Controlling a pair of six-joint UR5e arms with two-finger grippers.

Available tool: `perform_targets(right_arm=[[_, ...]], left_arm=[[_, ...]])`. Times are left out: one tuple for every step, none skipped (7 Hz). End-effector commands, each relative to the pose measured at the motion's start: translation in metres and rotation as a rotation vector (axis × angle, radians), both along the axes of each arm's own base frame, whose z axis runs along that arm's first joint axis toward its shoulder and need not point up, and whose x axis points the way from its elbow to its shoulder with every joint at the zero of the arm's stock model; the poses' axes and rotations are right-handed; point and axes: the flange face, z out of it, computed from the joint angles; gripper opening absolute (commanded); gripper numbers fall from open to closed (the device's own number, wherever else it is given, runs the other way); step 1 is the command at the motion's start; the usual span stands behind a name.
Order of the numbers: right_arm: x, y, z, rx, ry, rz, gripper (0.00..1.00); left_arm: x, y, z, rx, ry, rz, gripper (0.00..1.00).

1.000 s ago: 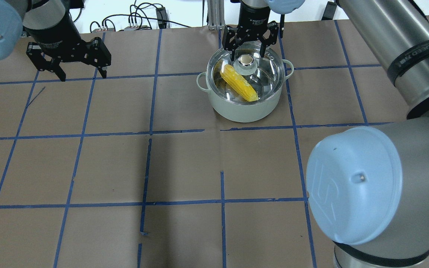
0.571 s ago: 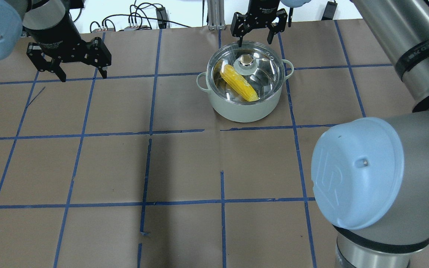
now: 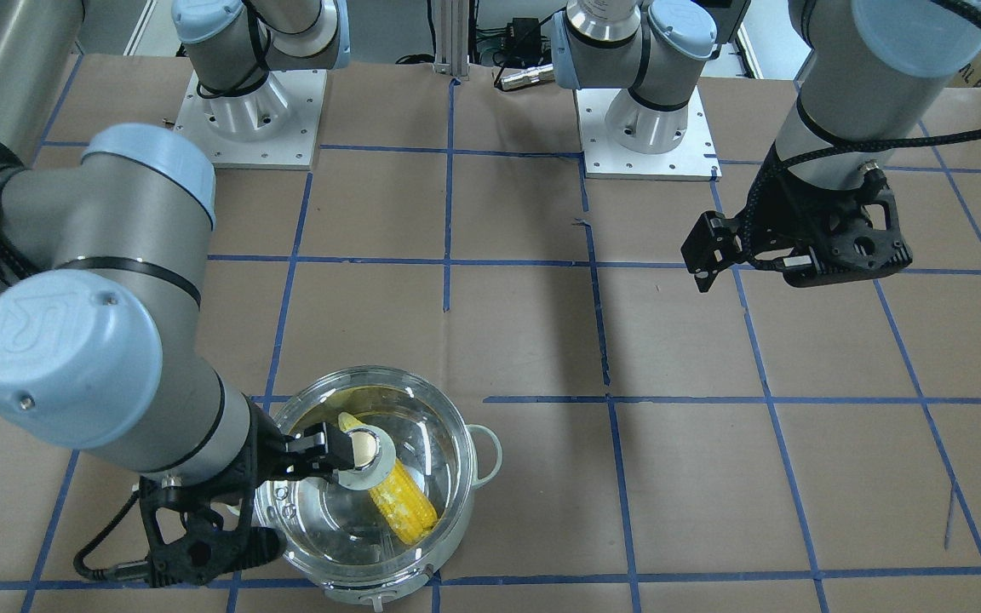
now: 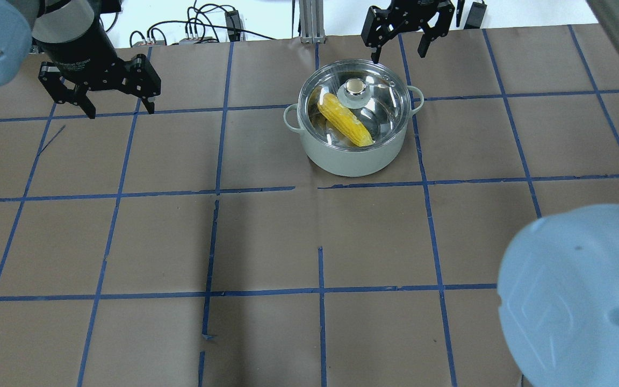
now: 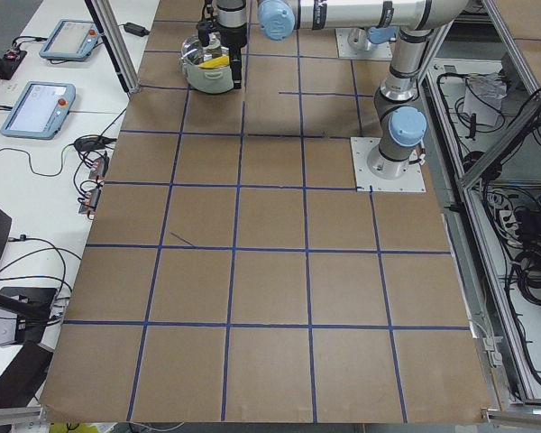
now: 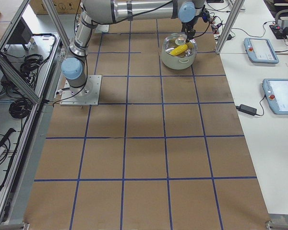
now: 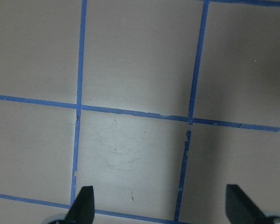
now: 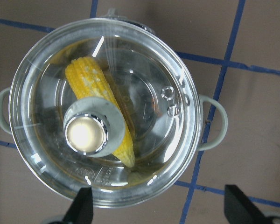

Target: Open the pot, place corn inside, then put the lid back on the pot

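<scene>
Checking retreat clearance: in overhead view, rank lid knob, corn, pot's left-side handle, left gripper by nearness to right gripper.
From the right gripper:
1. lid knob, just toward the robot from it.
2. corn, under the glass, left of the knob.
3. pot handle, pot's left side.
4. left gripper, far left.

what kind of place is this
Probably a robotics lab, not a kitchen: robot arms bolted to a table taped into a blue grid, control tablets alongside, and loose cables behind.
</scene>
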Motion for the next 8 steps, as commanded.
perform_targets(right_arm=[[-0.028,0.085,0.021,-0.043,-0.004,-0.031,0.97],[-0.038,0.119,0.037,-0.062,-0.001,-0.046,0.97],[-0.045,0.145,0.043,-0.068,0.005,-0.041,0.97],[-0.050,0.164,0.030,-0.044,0.057,-0.022,0.96],[-0.051,0.175,0.021,-0.021,0.065,-0.017,0.97],[-0.057,0.178,0.018,-0.015,0.121,-0.019,0.97],[-0.058,0.177,0.021,-0.021,0.130,-0.020,0.97],[-0.060,0.176,0.026,-0.029,0.133,-0.024,0.97]], left_arm=[[0.001,-0.002,-0.002,0.004,-0.004,0.000,1.00],[-0.001,-0.002,0.001,-0.002,0.002,-0.002,1.00],[0.000,-0.001,-0.008,0.015,-0.002,-0.002,1.00],[0.001,-0.004,-0.021,0.035,-0.002,-0.002,1.00],[0.001,-0.008,-0.015,0.020,-0.001,-0.002,1.00],[0.001,-0.009,-0.009,0.008,0.000,-0.010,1.00],[0.002,-0.008,-0.008,0.007,-0.002,-0.014,1.00],[0.002,-0.009,-0.008,0.009,-0.002,-0.020,1.00]])
